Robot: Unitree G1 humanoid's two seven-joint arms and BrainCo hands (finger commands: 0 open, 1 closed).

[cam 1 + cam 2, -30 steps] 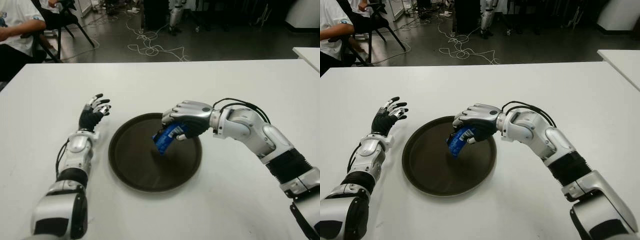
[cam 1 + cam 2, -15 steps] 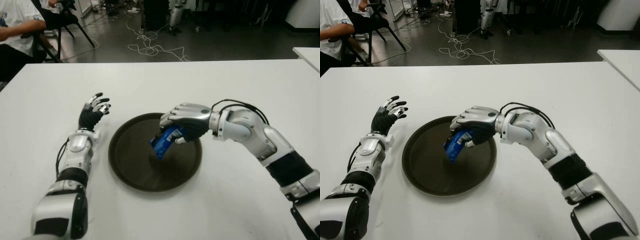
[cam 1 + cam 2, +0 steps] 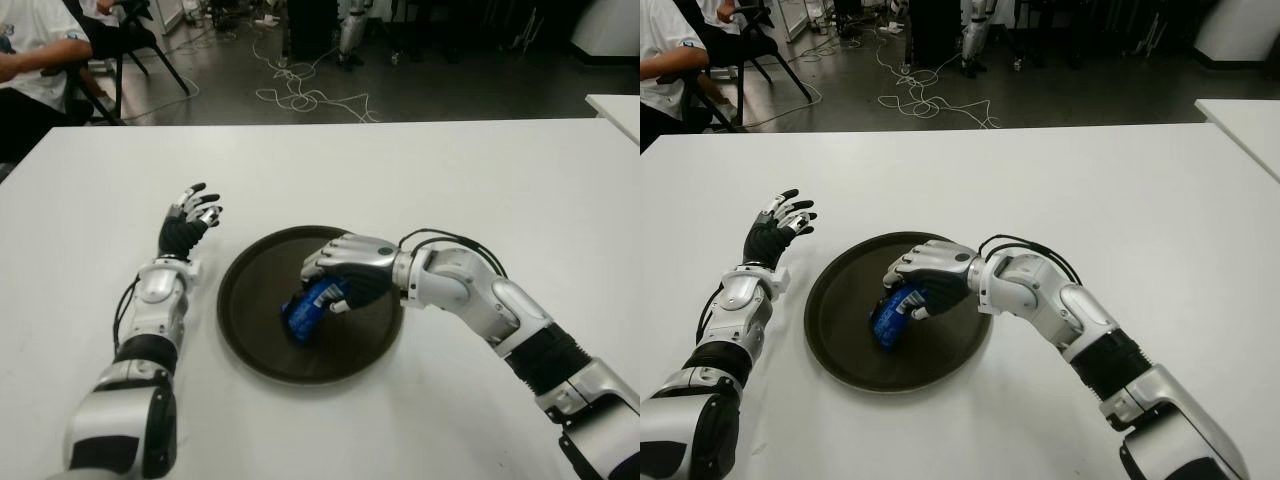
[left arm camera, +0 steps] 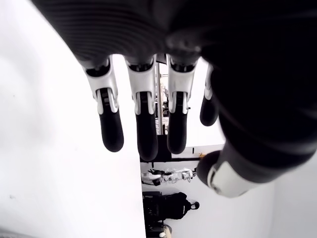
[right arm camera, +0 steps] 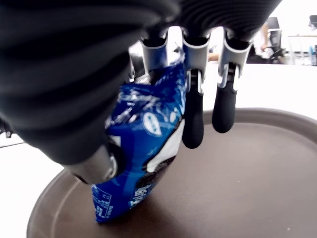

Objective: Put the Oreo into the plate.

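A blue Oreo pack is tilted over the middle of the dark round plate. Its lower end appears to touch the plate floor in the right wrist view. My right hand reaches in from the right, above the plate, and is shut on the pack's upper part, thumb on one side and fingers on the other. My left hand shows on the white table left of the plate. Its fingers are spread and hold nothing.
A person in a white shirt sits beyond the table's far left corner beside a black chair. Cables lie on the dark floor behind. Another white table shows at the right edge.
My right hand has moved down and to the left with the Oreo pack, bringing it from above the plate's right part to its middle. The left hand has stayed put.
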